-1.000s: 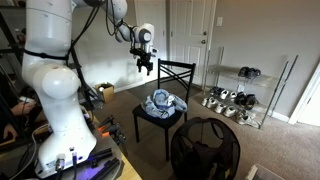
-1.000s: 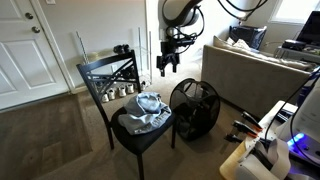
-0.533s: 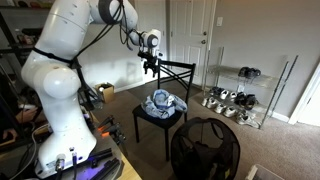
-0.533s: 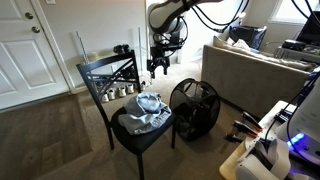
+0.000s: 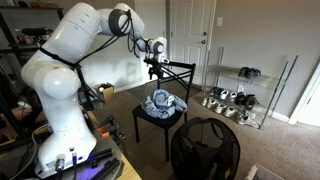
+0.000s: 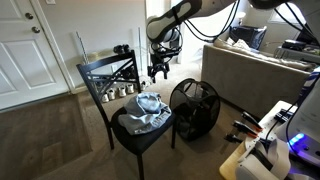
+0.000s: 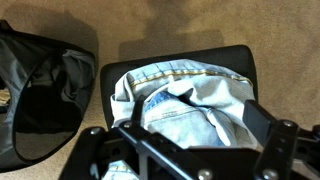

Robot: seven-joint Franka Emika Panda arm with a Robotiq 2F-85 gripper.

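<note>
My gripper (image 6: 158,70) hangs well above the chair (image 7: 235,55), jaws apart and empty. The crumpled jeans (image 7: 190,95) lie across the chair's seat, not yet grasped. I judge the descent, grasp and lift are all left to do.

Below the end effector (image 6: 158,72) the jeans (image 7: 190,100) are faded blue, the chair (image 7: 235,55) black; the hamper (image 7: 40,100) is black mesh. The carpet (image 7: 150,20) is beige.

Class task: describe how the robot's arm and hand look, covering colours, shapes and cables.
The white arm has bulky, rounded, glossy segments with darker seams at the joints. Thin black cables trail along it. The black two-fingered hand is small and angular.
</note>
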